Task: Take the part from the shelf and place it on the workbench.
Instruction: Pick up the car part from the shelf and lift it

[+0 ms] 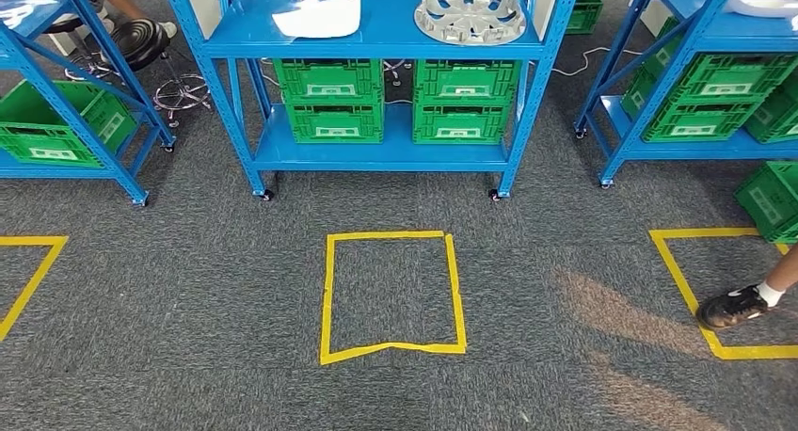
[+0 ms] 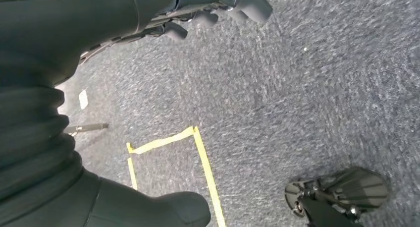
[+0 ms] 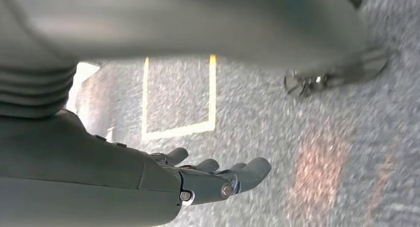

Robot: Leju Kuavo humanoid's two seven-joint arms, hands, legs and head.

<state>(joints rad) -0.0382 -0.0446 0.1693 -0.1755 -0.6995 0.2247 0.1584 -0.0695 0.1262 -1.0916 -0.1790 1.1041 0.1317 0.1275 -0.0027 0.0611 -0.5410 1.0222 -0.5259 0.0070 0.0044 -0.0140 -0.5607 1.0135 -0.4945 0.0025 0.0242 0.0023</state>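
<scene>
two parts on the shelf, far from both empty hands.

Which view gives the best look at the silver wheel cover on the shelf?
The head view: the silver wheel cover lies whole and unblocked on the top level of the middle blue shelf. Both wrist views look down at grey carpet with yellow tape, so they give nothing on the cover.

left hand hanging empty, right hand seemingly loose, empty
</scene>
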